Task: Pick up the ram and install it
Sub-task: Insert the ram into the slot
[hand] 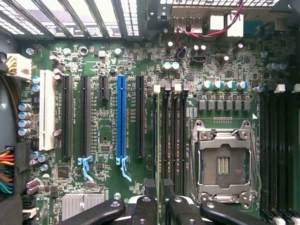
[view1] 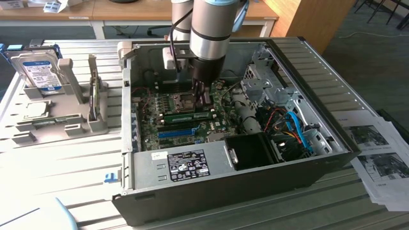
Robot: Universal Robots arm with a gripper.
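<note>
Currently you are viewing the ram (view1: 185, 116) lying just below centre of the exterior frame. Its long axis is running from the exterior view's left to right, and it appears to be sitting in a motherboard (view1: 167, 139) slot under the gripper (view1: 203, 100). The fingers (hand: 176, 211) are standing partly parted, straddling the stick and visibly clamping nothing.

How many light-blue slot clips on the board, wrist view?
2: one clip ending a black slot, other clip ending the blue slot. More may be hidden.
</note>
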